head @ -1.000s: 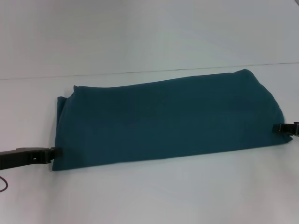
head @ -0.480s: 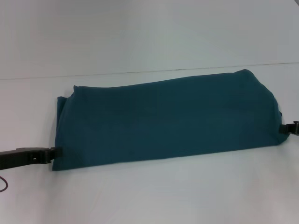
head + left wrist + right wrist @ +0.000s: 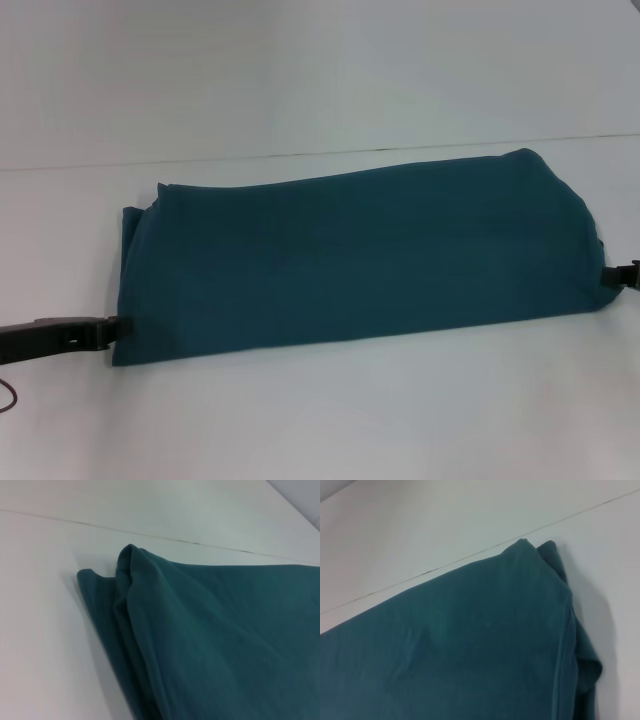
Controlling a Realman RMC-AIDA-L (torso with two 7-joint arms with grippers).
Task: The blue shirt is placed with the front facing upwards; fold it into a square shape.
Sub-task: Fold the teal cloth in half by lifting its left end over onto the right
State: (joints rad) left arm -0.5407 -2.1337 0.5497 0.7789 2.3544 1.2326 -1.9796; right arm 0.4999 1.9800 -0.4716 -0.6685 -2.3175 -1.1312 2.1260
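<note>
While the blue shirt [image 3: 355, 260] lies folded into a long band across the white table [image 3: 320, 420], plain side up, both grippers sit at its ends. Left gripper [image 3: 112, 328] meets the near left corner; right gripper [image 3: 622, 277] meets the right end. The left jaws are most likely clenched on cloth; whether the right pair is cannot be told. Layered fold edges show at both ends.

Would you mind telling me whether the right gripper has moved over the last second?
Yes: the right gripper has slid slightly outward toward the frame's right edge, still at the blue shirt's right end.
</note>
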